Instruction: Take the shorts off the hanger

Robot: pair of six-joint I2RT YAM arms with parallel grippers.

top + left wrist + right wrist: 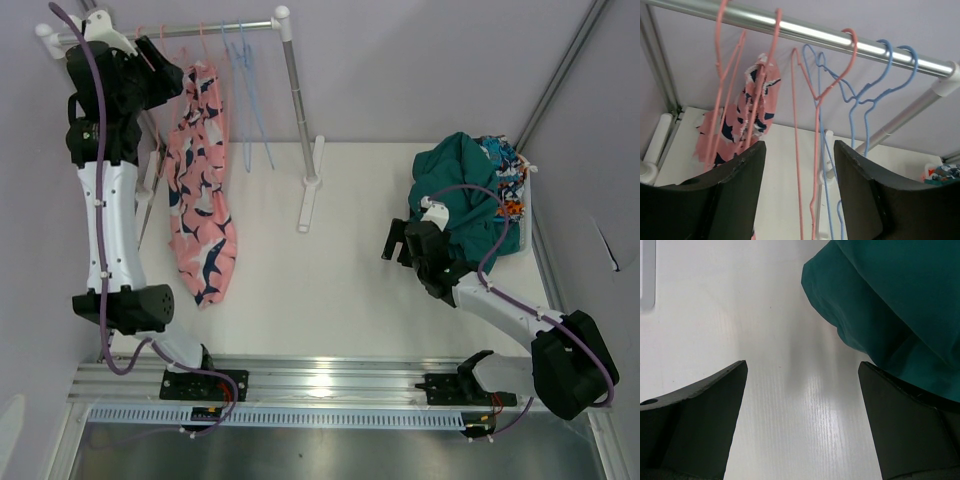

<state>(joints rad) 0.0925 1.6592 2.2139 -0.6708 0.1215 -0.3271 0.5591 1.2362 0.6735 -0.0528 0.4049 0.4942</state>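
Black fingers (735, 195) of the left tool (799, 147) fill the bottom of my left wrist view. They stand apart and released, with nothing clamped between them. Through the gap I look at thin pink hangers (826, 86) hooked on the silver rail (815, 32). Two blue hangers (880, 90) hang just to their right, bare of cloth.

From the top camera I see the left arm reaching high to the far left end of the rail, its tool right up by the hooks. The pink shorts (200, 200) with the navy-and-white shark print are on a pink hanger there, just beside the tool. They drape long and loose toward the white surface (330, 290). I cannot tell whether the hem touches it. In the left wrist view the same shorts show bunched behind the left finger, apart from it.

Over on my right side, the right tool (802, 367) hovers low above the bare surface, its fingers spread wide and holding nothing. The teal shorts (900, 300) lie just beside its right finger, and whether they touch it I cannot tell. They top a heap at the far right of the surface. A navy pair with orange print (505, 165) pokes out behind them.
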